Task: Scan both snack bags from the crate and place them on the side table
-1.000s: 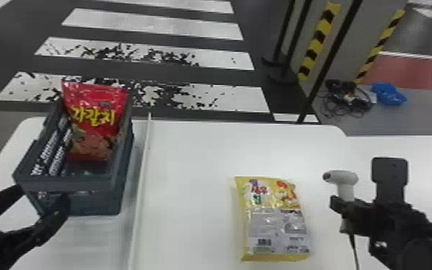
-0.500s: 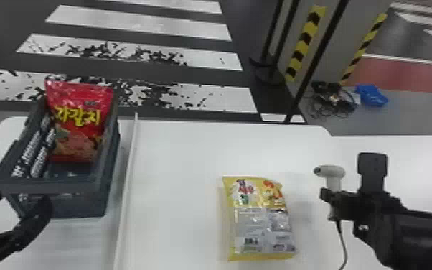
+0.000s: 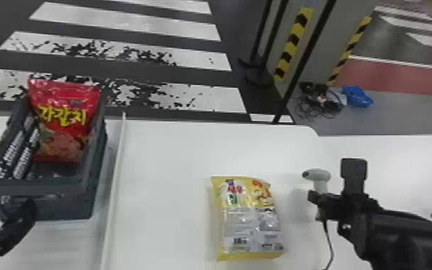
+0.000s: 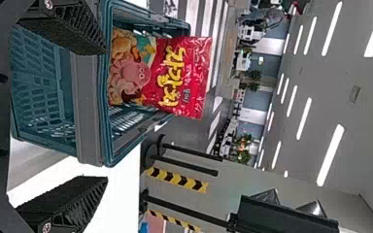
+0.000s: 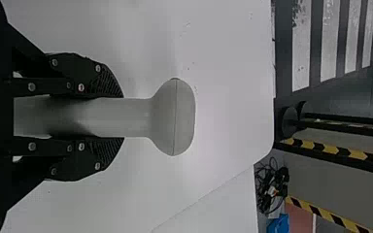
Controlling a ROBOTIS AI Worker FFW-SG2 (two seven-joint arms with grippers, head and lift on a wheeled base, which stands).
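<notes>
Shiny red snack bag (image 3: 62, 125) sits in the blue-grey plastic crate (image 3: 64, 206) at left; yellow rectangular bag (image 3: 251, 226) lies on the white bench (image 3: 168, 179).
The left claw (image 3: 5, 204) gapes wide near the crate; the right claw (image 3: 320, 201) grips a pale pistol-shaped scanner (image 3: 318, 175) by its handle.

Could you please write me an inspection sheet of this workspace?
Surface: white table, a pale strip running between crate and yellow snack bag.
Job's things: red snack bag upright in the crate; yellow snack bag lying flat; scanner held.
Clutter: blue item on the floor beyond the table.
End effectors: left end effector open by the crate; right end effector closed on the scanner.
Cables: cord running from the scanner; dark tangle on the floor.
Surroundings: pillar with striped tape; painted white bars.
</notes>
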